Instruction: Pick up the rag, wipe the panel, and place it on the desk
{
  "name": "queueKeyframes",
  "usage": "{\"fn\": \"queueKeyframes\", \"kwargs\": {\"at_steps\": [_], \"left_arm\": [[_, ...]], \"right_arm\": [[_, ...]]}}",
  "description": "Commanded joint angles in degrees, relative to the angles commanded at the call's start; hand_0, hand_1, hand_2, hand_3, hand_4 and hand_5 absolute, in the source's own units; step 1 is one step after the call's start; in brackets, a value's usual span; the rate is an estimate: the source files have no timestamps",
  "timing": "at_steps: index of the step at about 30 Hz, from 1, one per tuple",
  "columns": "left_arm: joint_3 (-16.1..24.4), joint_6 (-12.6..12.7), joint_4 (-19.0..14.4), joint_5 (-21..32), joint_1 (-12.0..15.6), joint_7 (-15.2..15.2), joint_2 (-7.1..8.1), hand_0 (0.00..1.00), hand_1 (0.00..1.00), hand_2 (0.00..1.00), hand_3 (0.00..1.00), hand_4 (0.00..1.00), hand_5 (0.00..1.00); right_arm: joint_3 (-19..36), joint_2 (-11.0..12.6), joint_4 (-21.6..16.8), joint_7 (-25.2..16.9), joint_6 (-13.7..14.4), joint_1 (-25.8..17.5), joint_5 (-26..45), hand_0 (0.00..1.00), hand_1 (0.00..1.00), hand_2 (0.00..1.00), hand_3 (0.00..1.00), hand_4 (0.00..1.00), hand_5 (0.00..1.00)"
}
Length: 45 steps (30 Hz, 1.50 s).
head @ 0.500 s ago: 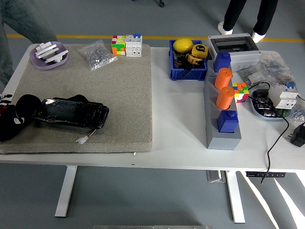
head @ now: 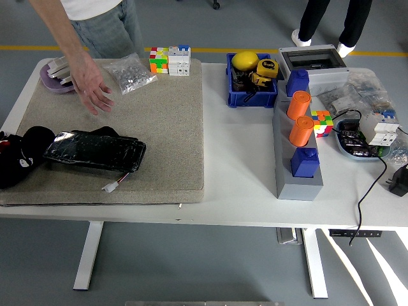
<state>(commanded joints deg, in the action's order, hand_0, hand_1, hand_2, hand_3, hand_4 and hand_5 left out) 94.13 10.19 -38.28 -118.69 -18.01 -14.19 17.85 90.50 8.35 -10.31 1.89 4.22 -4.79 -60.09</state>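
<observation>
Since half a second ago a person's hand (head: 92, 86) has reached in over the mat (head: 159, 127) near the desk's far left corner, so hold off: your left hand (head: 16, 159), fingers unreadable, sits at the left edge beside the glossy black panel (head: 95, 151), rag unidentified.

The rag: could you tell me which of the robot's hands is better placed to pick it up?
Probably the left. The rag can't be made out, but the black panel lies toward the mat's left end, and the left hand is just at that edge. The right arm is out of view. A person's hand hovers farther back.
</observation>
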Motion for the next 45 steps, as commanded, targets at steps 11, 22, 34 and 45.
{"fn": "queueKeyframes", "kwargs": {"at_steps": [11,22,34,45], "left_arm": [[-0.39,2.01,0.02,-0.87,-0.04,0.09,0.02,0.309,0.333,0.574,0.491,0.41,0.002],[0.15,2.65,-2.55,-1.6,0.82,1.06,0.07,0.29,0.268,0.543,0.416,0.246,0.002],[-3.21,3.16,-16.74,-3.64,3.84,5.85,-0.19,0.294,0.233,0.544,0.417,0.207,0.002],[-5.02,3.3,-15.17,-2.8,3.65,5.46,-0.84,0.291,0.226,0.546,0.42,0.2,0.002]], "right_arm": [[0.08,-0.15,0.0,-0.04,0.14,0.01,0.28,0.762,0.622,0.68,0.602,0.961,0.468],[0.4,-0.32,0.0,-0.02,0.16,0.2,0.19,0.761,0.622,0.679,0.602,0.961,0.468],[1.17,-0.44,0.0,-0.04,0.14,0.1,-0.19,0.761,0.622,0.679,0.601,0.96,0.467],[1.36,-0.4,0.0,-0.04,0.19,0.0,-0.17,0.761,0.622,0.679,0.602,0.959,0.466]]}}
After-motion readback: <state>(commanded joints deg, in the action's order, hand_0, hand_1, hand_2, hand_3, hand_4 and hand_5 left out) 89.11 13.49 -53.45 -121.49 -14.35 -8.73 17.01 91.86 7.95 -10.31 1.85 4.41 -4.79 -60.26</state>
